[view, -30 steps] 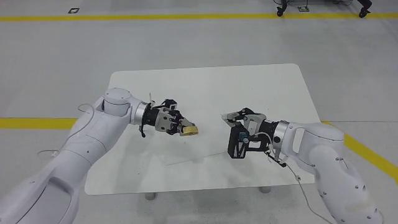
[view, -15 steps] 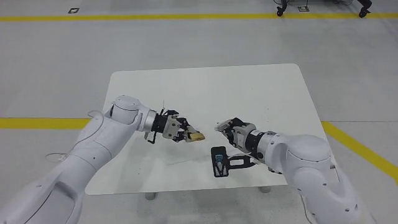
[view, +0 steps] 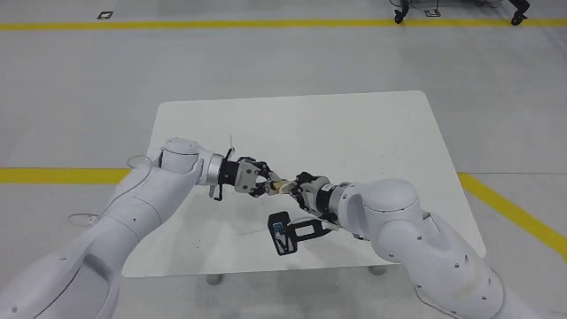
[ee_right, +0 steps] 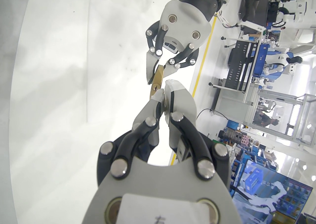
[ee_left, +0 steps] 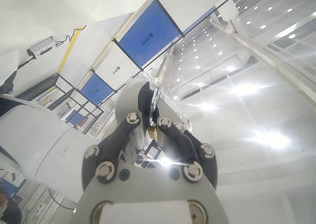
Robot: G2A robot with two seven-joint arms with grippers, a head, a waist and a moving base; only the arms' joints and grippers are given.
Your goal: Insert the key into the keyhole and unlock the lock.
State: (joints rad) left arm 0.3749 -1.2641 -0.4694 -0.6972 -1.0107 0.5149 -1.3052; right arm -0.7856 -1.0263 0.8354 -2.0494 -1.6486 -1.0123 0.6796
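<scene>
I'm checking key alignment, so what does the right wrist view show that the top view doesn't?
Right wrist view: the keyhole in the brass lock's end face, with the key close to it. Top view: the whole white table and both arms meeting above it. Both: left end effector holding the lock, tip to tip with the right end effector.

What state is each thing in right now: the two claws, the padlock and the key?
left gripper: shut on the lock, holding it out toward the other arm.
lock: gripped by its body, keyhole end facing the right gripper.
right gripper: shut on the key, fingertips right at the lock's keyhole end.
key: gripped by its head; the blade is hidden, so I cannot tell if it is in the keyhole.
</scene>
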